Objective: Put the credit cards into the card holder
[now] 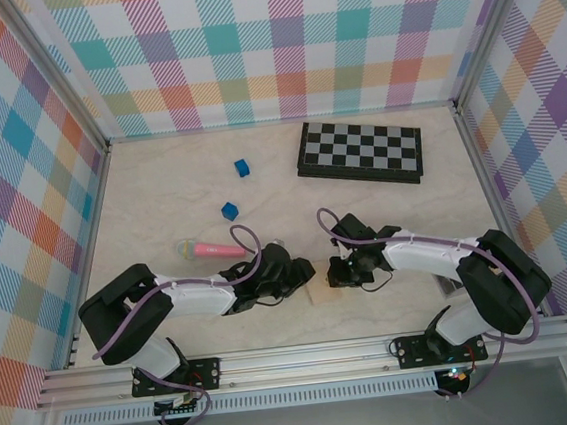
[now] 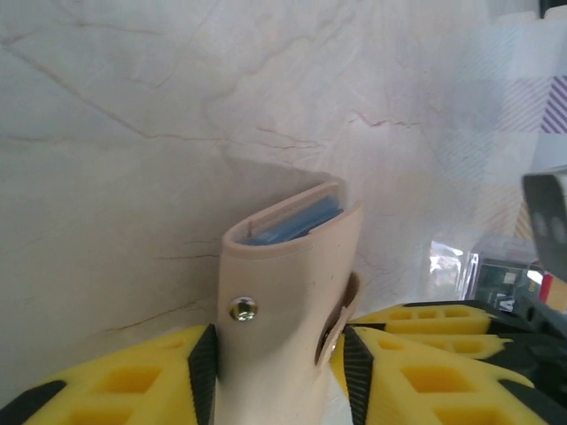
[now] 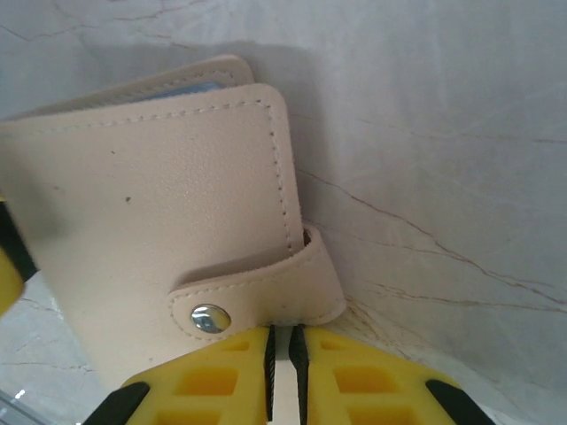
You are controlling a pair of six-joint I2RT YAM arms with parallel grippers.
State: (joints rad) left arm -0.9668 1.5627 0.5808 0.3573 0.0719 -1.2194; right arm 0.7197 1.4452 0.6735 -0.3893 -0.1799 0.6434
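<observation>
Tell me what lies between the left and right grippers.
The flat tan-beige folding wallet, seen in the top view between left gripper and right gripper; only the right one grips it.

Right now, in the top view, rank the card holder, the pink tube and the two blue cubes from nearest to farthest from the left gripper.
1. card holder, between the left gripper's fingers.
2. pink tube, out to the left of the gripper.
3. nearer blue cube, just beyond the tube.
4. farther blue cube, toward the back wall.
</observation>
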